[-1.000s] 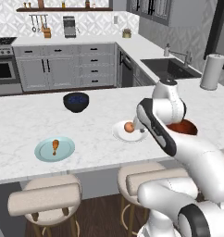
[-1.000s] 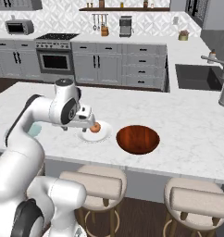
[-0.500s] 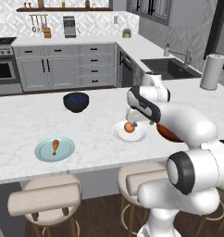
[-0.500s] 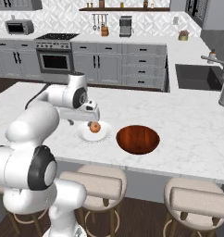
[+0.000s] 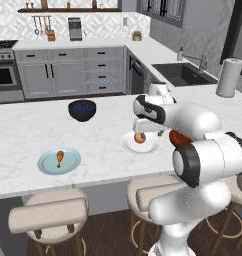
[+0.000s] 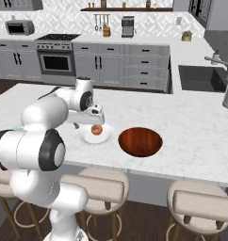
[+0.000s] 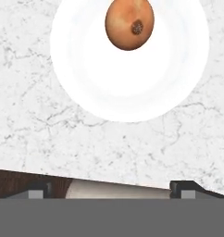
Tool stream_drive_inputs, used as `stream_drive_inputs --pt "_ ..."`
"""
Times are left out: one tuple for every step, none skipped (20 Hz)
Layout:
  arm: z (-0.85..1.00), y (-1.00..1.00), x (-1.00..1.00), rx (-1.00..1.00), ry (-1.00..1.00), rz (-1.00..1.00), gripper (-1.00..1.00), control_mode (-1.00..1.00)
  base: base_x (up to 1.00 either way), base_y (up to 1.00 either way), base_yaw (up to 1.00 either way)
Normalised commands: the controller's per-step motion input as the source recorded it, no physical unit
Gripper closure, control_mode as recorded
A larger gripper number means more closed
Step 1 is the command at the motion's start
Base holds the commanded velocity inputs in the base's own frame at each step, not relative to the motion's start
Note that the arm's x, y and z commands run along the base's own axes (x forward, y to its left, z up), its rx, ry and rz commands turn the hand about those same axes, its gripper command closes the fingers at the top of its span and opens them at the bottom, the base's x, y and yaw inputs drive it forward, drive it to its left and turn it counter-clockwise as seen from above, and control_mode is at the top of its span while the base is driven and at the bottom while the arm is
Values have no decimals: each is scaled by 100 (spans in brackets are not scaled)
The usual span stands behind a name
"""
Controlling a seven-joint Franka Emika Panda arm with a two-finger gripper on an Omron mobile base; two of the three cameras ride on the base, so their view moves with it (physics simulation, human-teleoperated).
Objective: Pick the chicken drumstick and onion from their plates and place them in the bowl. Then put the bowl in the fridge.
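The onion [image 7: 129,23] is lying on the white plate [image 7: 86,69], off its centre, with the hand [image 5: 139,129] hovering above and short of it, toward the stools; the finger tips [image 7: 39,190] are standing wide apart, so the hand is open and holding nothing. In the hand view the onion is sitting well above the midline between the tips, so a straight descent is likely to miss it or nudge the round ball, which could roll off the plate onto the counter [image 5: 23,135]. The drumstick [image 5: 59,157] is resting on the blue-green plate [image 5: 48,165], well apart to the left. The wooden bowl [image 6: 140,141], just beside the white plate, is holding nothing; the dark bowl [image 5: 82,110] is standing farther back.
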Motion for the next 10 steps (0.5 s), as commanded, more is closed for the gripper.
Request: stream_drive_inputs --pt "-33 0 50 0 0 0 -100 -100 0 0 0" --pt "-30 0 56 0 0 0 -100 -100 0 0 0" --pt "-29 0 61 0 0 0 -100 -100 0 0 0" --pt "-26 0 66 0 0 0 -100 -100 0 0 0" --pt "-16 0 60 0 0 0 -100 -100 0 0 0" --pt "-16 0 51 0 0 0 -100 -100 0 0 0" --pt "-23 0 52 0 0 0 -100 -100 0 0 0" --pt "-25 0 54 0 0 0 -100 -100 0 0 0" --pt "-31 0 56 0 0 0 -100 -100 0 0 0" --pt "-39 0 61 0 0 0 -100 -100 0 0 0"
